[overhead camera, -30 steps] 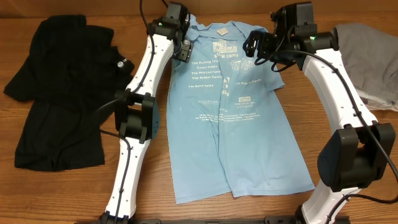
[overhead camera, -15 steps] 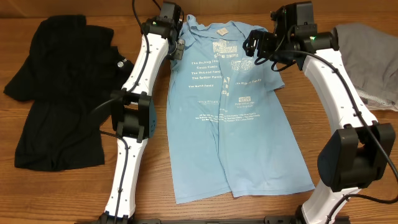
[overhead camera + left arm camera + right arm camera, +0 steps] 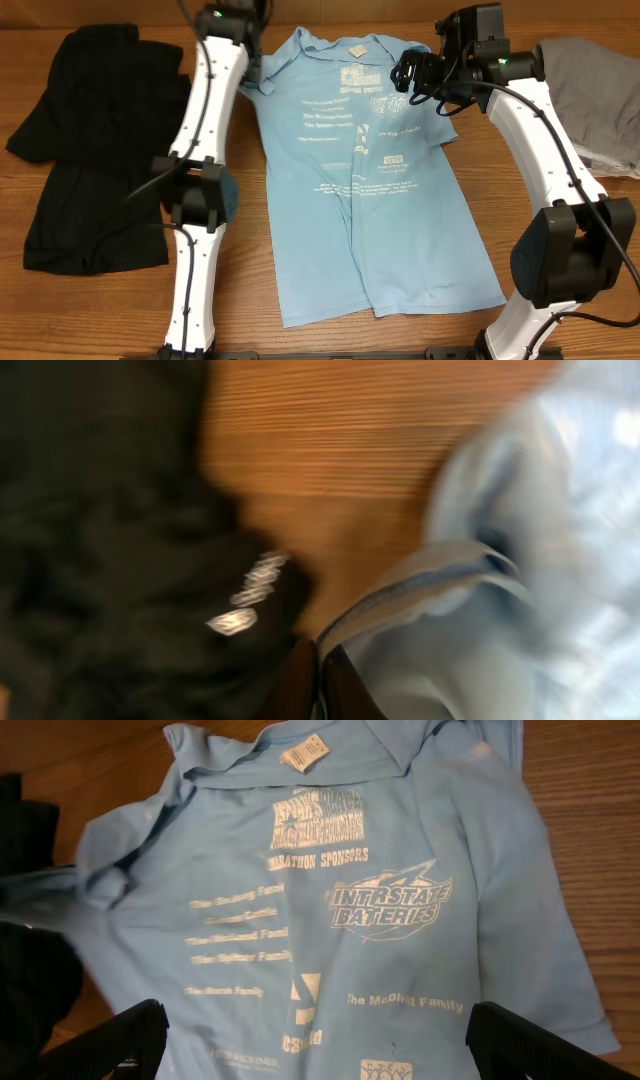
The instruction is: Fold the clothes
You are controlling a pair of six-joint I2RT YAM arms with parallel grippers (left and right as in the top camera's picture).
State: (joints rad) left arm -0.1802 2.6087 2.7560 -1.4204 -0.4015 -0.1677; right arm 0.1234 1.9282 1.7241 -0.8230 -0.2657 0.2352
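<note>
The clothes, a light blue T-shirt (image 3: 370, 220), lie flat in the middle of the table with the white print up and the collar at the far end. My left gripper (image 3: 248, 72) is at the shirt's left sleeve. In the blurred left wrist view its fingers (image 3: 300, 685) are shut on the sleeve's hem (image 3: 400, 595). My right gripper (image 3: 410, 72) hovers open over the shirt's upper right. In the right wrist view the gripper (image 3: 320, 1040) stands wide above the printed chest (image 3: 330, 900) with nothing between the fingers.
A crumpled black shirt (image 3: 100, 150) with a small white logo (image 3: 245, 610) lies left of the T-shirt, close to the held sleeve. A grey garment (image 3: 600, 100) lies at the far right. Bare wooden table (image 3: 560, 320) shows along the front edge.
My left gripper has shut on the left sleeve and swung left toward the black shirt, drawing the sleeve outward. The right arm has not moved.
</note>
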